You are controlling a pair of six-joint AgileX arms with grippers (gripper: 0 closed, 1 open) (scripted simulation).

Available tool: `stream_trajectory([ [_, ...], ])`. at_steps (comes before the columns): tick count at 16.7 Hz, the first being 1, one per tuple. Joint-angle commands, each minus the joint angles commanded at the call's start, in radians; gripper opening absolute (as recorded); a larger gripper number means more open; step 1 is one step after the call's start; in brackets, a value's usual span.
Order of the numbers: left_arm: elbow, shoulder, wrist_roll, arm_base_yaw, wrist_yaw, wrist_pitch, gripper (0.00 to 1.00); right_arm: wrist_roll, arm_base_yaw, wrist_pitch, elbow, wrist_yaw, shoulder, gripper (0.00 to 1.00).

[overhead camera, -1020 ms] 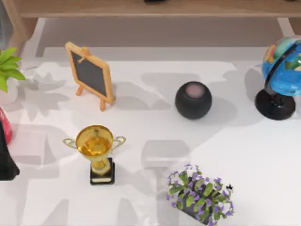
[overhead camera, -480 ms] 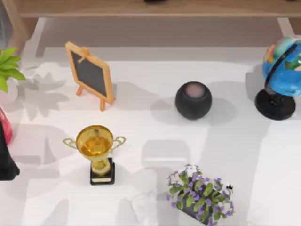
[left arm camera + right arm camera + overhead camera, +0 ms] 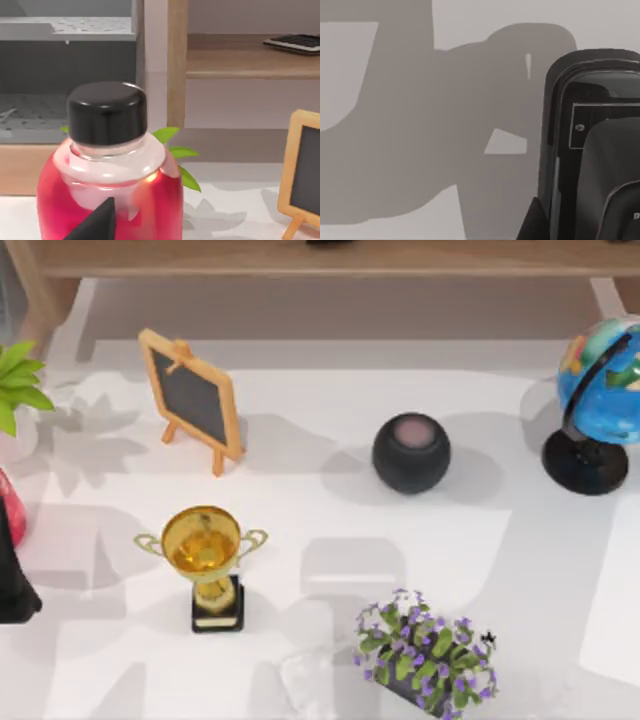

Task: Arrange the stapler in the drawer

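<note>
While the left gripper point(image 3: 98, 224) hangs right in front of a red bottle point(image 3: 112, 185) with a black cap, one dark tip shows against the glass, and I cannot tell how wide it is open or whether it touches the bottle. Over in the right wrist view, the right gripper point(image 3: 532, 223) shows as a dark wedge just beside a glossy black body that looks like the stapler point(image 3: 555, 150), lying on the white table point(image 3: 520, 570) under heavy shadow; whether that gripper has hold of it, I cannot tell either. Moving outward in the top view, a black arm section point(image 3: 14, 580) sits at the table's left edge beside the bottle, with a green leafy plant point(image 3: 16, 380) farther back. A small chalkboard easel point(image 3: 192, 400) stands left of centre and a gold trophy point(image 3: 205, 558) on a black base stands nearer the front. A round black speaker point(image 3: 411, 452) sits mid-table, a blue globe point(image 3: 602, 390) stands at the right edge, and a pot of purple flowers point(image 3: 425, 660) sits at the front. Behind the bottle, the left wrist view shows a grey perforated unit point(image 3: 60, 55) and a wooden shelf point(image 3: 250, 62) carrying a keyboard point(image 3: 295, 43).
</note>
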Motion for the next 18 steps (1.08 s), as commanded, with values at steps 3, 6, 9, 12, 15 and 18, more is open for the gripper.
stream_trajectory([
  [3, 0.0, 0.0, 0.0, 0.0, 0.0, 0.0, 1.0, 0.001, -0.001, 0.001, 0.0, 0.0, 0.002, 0.0],
  [6, 0.0, 0.0, 0.0, 0.0, 0.0, 0.0, 1.0, -0.032, 0.009, 0.019, 0.003, 0.01, -0.006, 0.0],
  [9, 0.0, 0.0, 0.0, 0.0, 0.0, 0.0, 1.0, -0.111, 0.015, 0.037, 0.017, 0.037, -0.043, 0.0],
  [12, 0.0, 0.0, 0.0, 0.0, 0.0, 0.0, 1.0, -0.179, 0.012, 0.032, 0.038, 0.049, -0.09, 0.0],
  [15, 0.0, 0.0, 0.0, 0.0, 0.0, 0.0, 1.0, -0.209, 0.007, 0.026, 0.044, 0.033, -0.11, 0.0],
  [18, 0.0, 0.0, 0.0, 0.0, 0.0, 0.0, 1.0, -0.159, 0.0, 0.034, 0.024, 0.012, -0.084, 0.0],
])
